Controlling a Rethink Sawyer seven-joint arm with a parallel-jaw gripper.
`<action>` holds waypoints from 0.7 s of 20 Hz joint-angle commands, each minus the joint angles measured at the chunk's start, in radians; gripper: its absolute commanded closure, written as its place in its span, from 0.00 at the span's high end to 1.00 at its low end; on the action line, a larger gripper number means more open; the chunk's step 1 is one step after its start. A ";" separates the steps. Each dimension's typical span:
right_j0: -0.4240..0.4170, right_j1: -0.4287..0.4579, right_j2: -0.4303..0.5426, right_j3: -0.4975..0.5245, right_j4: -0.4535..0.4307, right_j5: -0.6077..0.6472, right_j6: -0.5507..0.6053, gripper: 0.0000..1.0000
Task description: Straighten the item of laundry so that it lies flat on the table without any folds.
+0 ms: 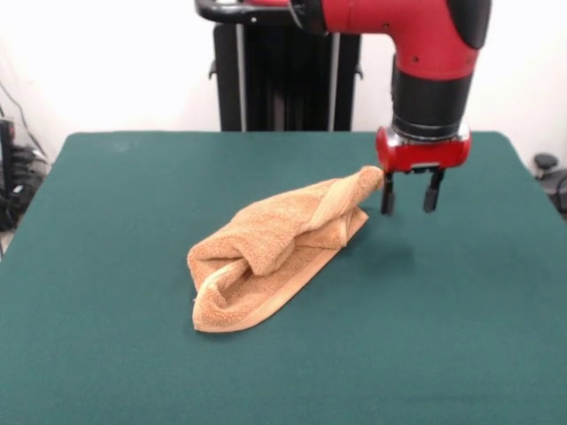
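Note:
The orange-tan towel (275, 252) lies crumpled and folded over itself in the middle of the dark green table (106, 354). One end is bunched at the front left. The other end rises to a point at the right, up against my gripper's nearer finger. My gripper (409, 200) hangs from the red arm just right of that raised tip, a little above the table. Its two dark fingers (432, 192) stand apart with nothing between them. The tip touches or nearly touches the outer side of the nearer finger. No tag loop shows.
The robot's black pedestal (283, 80) stands at the table's far edge. Cables and dark equipment (13, 177) sit off the table's left side, and a small dark object (545, 164) lies off its right side.

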 commanded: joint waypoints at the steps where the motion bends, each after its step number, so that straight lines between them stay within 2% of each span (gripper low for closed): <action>1: -0.016 0.034 0.016 0.068 0.038 0.068 0.204 1.00; 14: -0.117 0.014 0.045 0.095 -0.020 0.067 0.123 1.00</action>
